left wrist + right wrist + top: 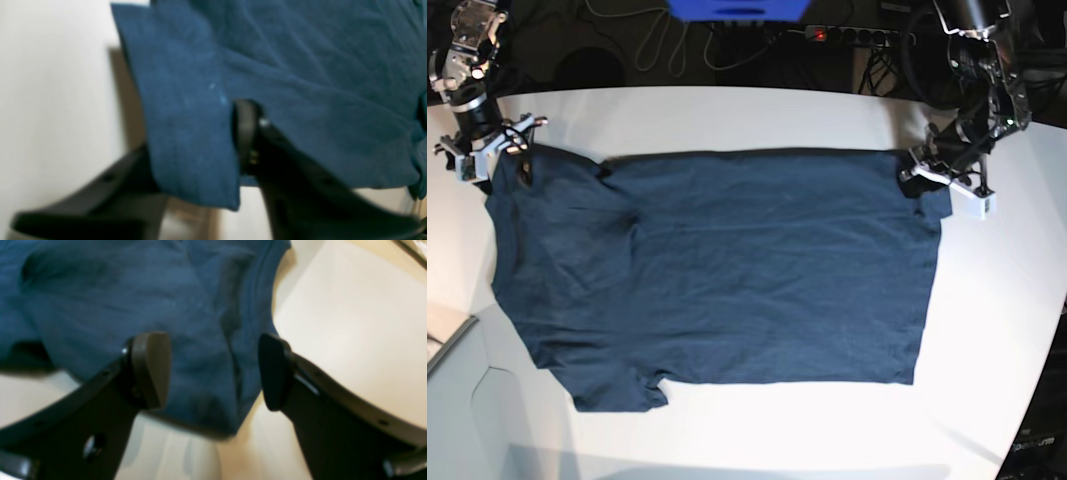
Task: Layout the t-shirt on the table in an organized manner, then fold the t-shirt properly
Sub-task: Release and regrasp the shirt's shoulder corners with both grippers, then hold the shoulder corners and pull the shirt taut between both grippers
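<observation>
In the base view the navy t-shirt (727, 270) lies spread across the white table (727, 115), neck end toward the left of the frame and hem toward the right, mostly flat with some wrinkles near the left sleeve. At the upper left of that view the right gripper (495, 150) sits over the shirt's far shoulder corner; its wrist view shows the jaws standing wide, straddling a fold of blue cloth (213, 373) without pinching it. At the upper right the left gripper (924, 170) sits on the far hem corner, and its wrist view shows the hem flap (190, 140) hanging between narrowed jaws, apparently pinched. I judge the laying-out nearly done and the first fold being set up. Next the right claw must close on its corner, then both lift evenly so the far edge carries over without bunching.
</observation>
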Robot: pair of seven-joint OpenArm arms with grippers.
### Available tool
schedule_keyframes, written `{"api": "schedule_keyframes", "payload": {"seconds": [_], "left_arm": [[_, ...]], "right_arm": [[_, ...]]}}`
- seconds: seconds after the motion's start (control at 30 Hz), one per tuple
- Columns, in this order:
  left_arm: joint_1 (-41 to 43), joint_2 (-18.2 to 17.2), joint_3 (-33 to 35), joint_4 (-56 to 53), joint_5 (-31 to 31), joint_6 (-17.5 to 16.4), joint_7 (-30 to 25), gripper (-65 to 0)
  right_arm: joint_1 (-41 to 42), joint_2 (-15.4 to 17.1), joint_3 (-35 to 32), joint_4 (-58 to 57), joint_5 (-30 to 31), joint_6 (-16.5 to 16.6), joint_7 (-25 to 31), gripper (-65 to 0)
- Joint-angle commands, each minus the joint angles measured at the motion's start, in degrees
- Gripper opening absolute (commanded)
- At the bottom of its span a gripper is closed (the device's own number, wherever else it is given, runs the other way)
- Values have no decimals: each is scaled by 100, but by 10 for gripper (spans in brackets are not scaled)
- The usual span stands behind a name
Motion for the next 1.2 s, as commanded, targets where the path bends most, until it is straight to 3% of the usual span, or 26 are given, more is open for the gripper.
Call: {"api": "schedule_keyframes", "payload": {"seconds": [0.0, 0.07, 0.47, 1.0, 1.07, 1.17], "left_arm": [[-111, -82, -20, 62, -21, -21, -55, -573], [-147, -82, -20, 62, 14, -21, -11, -650], [-217, -407, -29, 62, -39, -21, -46, -650], [-261, -416, -29, 62, 14, -21, -46, -650], [-261, -416, -29, 62, 14, -21, -46, -650], [-270, -416, -29, 62, 23, -21, -46, -650]], "right_arm": [[3, 69, 19, 58, 79, 58, 143, -235], [21, 69, 19, -188, 70, 58, 187, -235], [302, 262, -148, -838, 61, 58, 187, -239], [302, 262, -482, -997, 43, 58, 178, -244], [302, 262, -482, -1005, 43, 58, 178, -285], [302, 262, -482, -1005, 43, 58, 178, -402]]}}
